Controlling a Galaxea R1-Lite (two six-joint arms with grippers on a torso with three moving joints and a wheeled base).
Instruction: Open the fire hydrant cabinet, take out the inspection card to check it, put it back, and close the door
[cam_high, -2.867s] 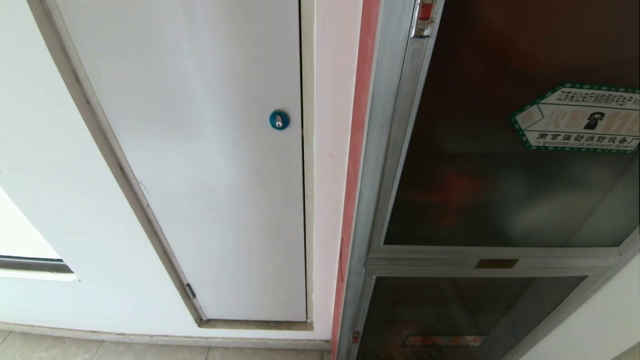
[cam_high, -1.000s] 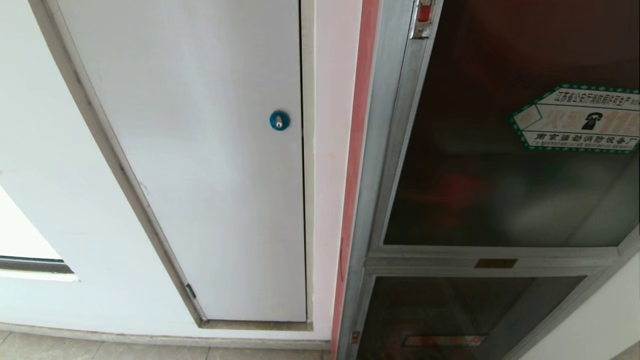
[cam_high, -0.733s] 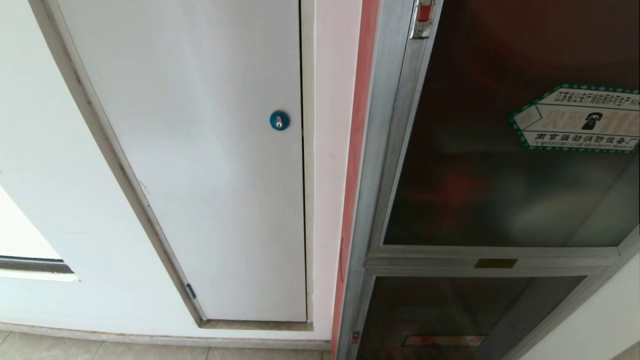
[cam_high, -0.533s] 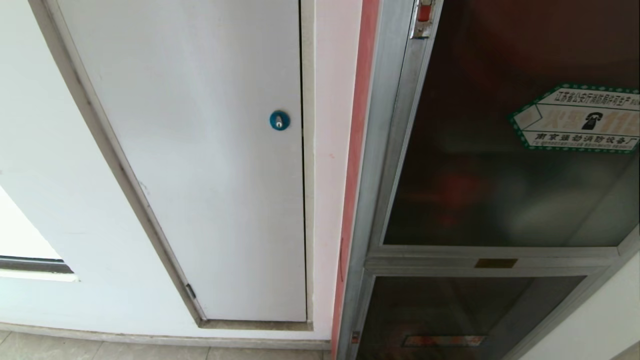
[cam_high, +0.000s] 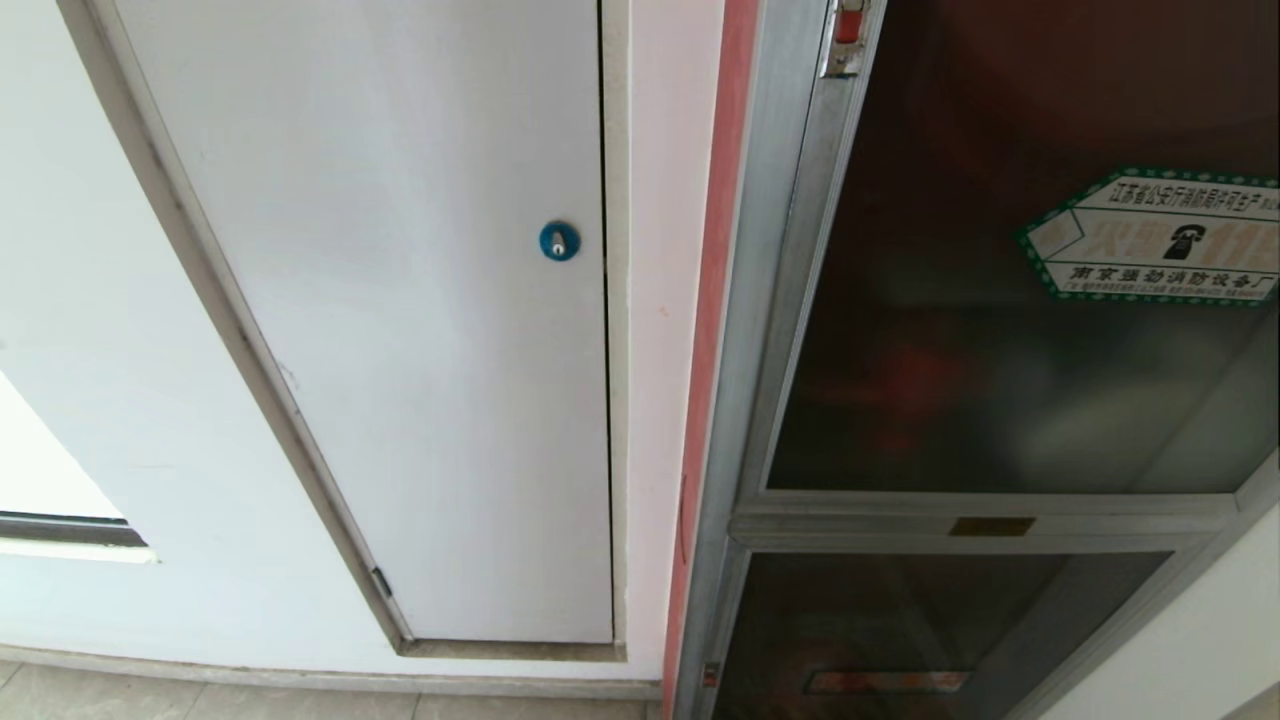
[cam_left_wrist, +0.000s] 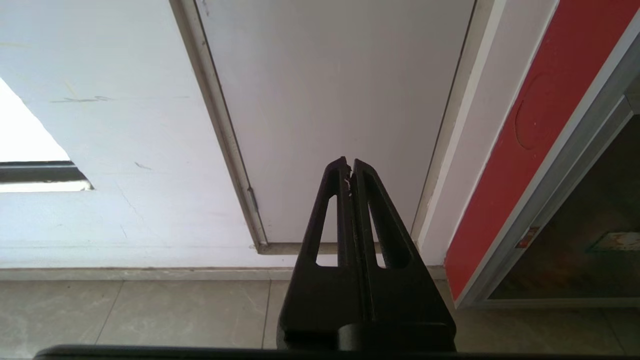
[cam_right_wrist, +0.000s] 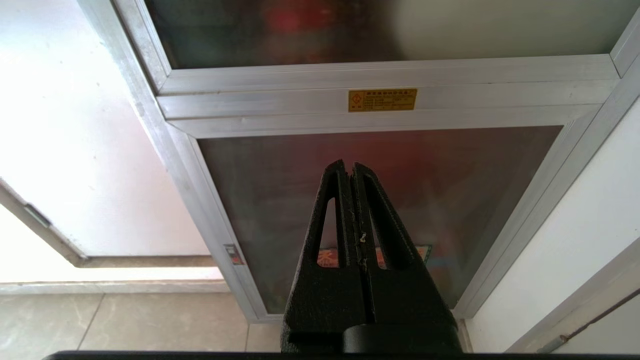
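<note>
A: Nothing had shifted in the head view since the earlier frames. Item one: cabinet (cam_high: 770, 300), tall silver aluminium frame, smooth, set in the wall at right.

B: Item two: door (cam_high: 950, 330), dark tinted glass panel, shut; hexagonal green-bordered sticker (cam_high: 1155, 237) on the glass; small red latch (cam_high: 848, 25) at its top corner. A blurred red shape showed behind the glass. Card: not seen.

A: Item three: lower door (cam_right_wrist: 380, 200), glass, same frame, yellow plate (cam_right_wrist: 382, 100) on the rail above it.

B: Right gripper (cam_right_wrist: 350, 167), black, tapered, slotted fingers (cam_right_wrist: 332, 215) pressed together, empty, facing the lower door, apart from it; the upper door lay above the fingertips.

A: Left gripper (cam_left_wrist: 348, 164), same make, fingers together, empty, facing the white panel (cam_high: 400, 300) with blue round lock (cam_high: 559, 240), beside the cabinet. Grey tiled floor (cam_left_wrist: 125, 315) below.
</note>
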